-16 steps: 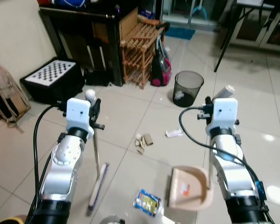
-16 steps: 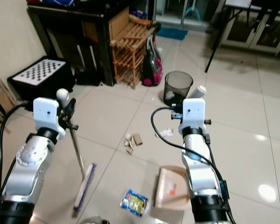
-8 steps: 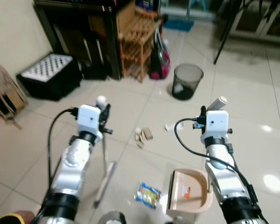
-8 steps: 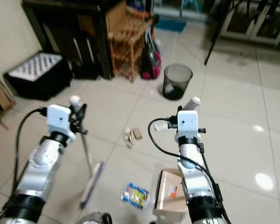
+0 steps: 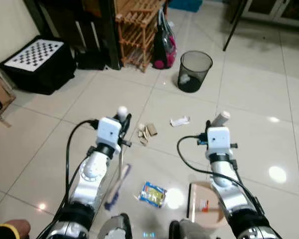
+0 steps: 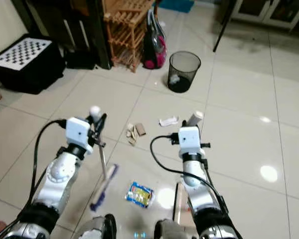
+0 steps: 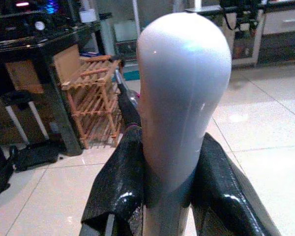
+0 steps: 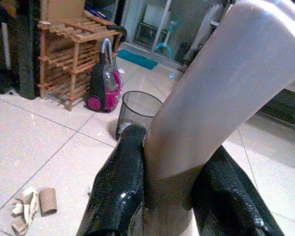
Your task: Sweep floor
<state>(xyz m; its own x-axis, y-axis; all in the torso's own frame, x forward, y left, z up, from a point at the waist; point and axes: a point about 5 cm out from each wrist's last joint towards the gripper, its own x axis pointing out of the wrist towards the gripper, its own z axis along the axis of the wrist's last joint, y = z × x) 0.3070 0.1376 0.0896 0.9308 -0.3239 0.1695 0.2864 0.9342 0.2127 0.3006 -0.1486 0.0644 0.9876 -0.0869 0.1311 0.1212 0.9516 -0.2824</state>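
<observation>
The left hand (image 5: 120, 130) is clamped on the broom handle (image 7: 182, 98), its head (image 5: 117, 186) resting on the floor (image 5: 55, 124), ready to push litter; the right hand (image 5: 215, 130) grips the dustpan handle (image 8: 221, 83), the dustpan (image 5: 204, 206) set low to receive; snack packet (image 5: 152, 194) lies between them; cardboard scraps (image 5: 147, 132), crumpled paper (image 5: 179, 121) and bin (image 5: 195, 71) lie beyond.

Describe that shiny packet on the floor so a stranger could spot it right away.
Start at the black mesh bin standing on the tiles and come toward the robot, past the cardboard scraps. The packet lies flat between the broom head and the dustpan. It is the one glossy blue and yellow thing; the other litter is plain brown or white.
</observation>
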